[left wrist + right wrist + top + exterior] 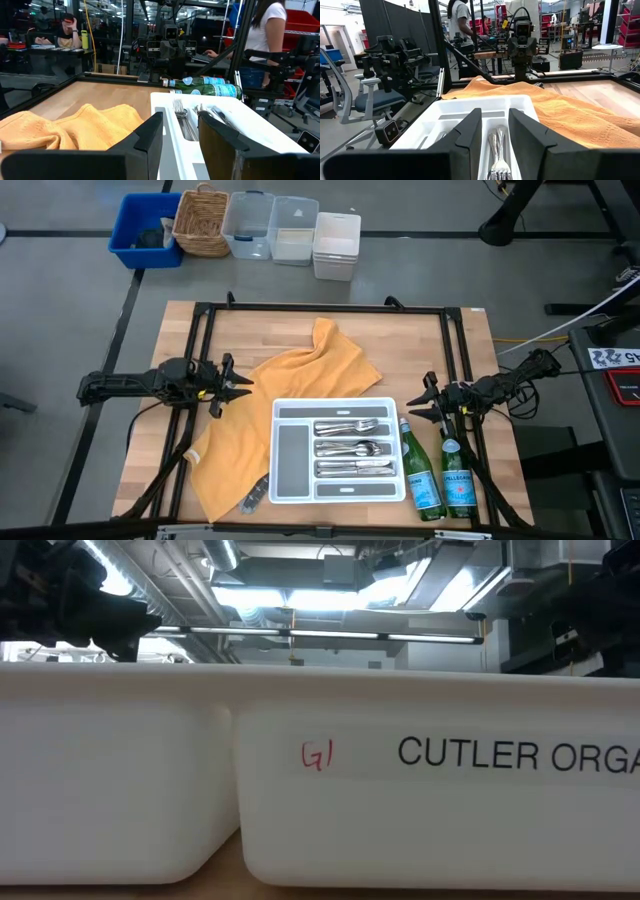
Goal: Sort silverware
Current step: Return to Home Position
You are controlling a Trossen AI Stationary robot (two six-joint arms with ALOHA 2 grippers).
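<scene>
Two pincers, each parted to a middling width and gripping nothing, face one another across the desk [250,330], read from above with its far edge at 12 o'clock. Item one, the left pincer [243,387]: at 9 o'clock, held clear above the surface, tips turned toward 3 o'clock, over the edge of the orange cloth [300,380]. Item two, the right pincer [415,408]: at 3 o'clock, tips turned toward 9 o'clock, near the necks of the two green bottles [440,480]. Item three, the orange cloth: crumpled, spread from the desk's centre down to 7 o'clock and tucked under the tray. Item four, the white divided tray [295,452]: at 6 o'clock, between the pincers and nearer the front edge; its front wall carries printed lettering and a red mark in the low view. Item five, the silverware [352,448]: all inside the tray, bunched in three long compartments stacked on its 3 o'clock side, handles and heads lying 9 to 3. Item six, the green bottles: lying side by side at 5 o'clock, just beside the tray. Item seven, a dark-handled utensil [255,495]: on the cloth at the tray's 7 o'clock corner. Beyond 12 o'clock, on the floor: a blue bin [140,225], a wicker basket [203,220] and pale tubs [293,230].
</scene>
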